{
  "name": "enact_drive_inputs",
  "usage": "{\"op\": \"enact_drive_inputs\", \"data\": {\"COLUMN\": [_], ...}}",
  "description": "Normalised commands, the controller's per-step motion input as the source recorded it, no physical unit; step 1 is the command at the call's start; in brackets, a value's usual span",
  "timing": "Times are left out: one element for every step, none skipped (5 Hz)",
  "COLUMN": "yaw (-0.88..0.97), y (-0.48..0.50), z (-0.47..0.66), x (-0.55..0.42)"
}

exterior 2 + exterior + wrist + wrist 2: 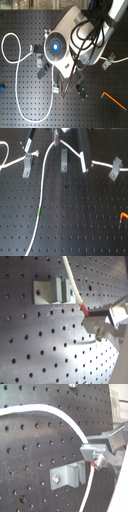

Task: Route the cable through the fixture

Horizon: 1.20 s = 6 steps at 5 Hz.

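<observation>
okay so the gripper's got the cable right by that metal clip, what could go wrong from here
1. In the first wrist view the cable runs past the side of the metal clip, not visibly in its slot; the gripper could pass it by.
2. The first exterior view shows a long slack run with a green band; pulling may drag it across the board.

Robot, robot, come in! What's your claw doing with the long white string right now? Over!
Gripper shut on the cable. Cable beside the metal clip, not yet in its slot. Nothing in the way.
</observation>
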Motion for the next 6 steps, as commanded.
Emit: {"op": "enact_drive_inputs", "data": {"yaw": [0.85,0.83,0.00,0.64,0.62,0.03], "y": [0.007,0.008,0.033,0.001,0.004,0.000], "z": [0.14,0.20,0.00,0.19,0.23,0.04], "x": [0.008,0.013,-0.015,0.002,0.012,0.000]}}
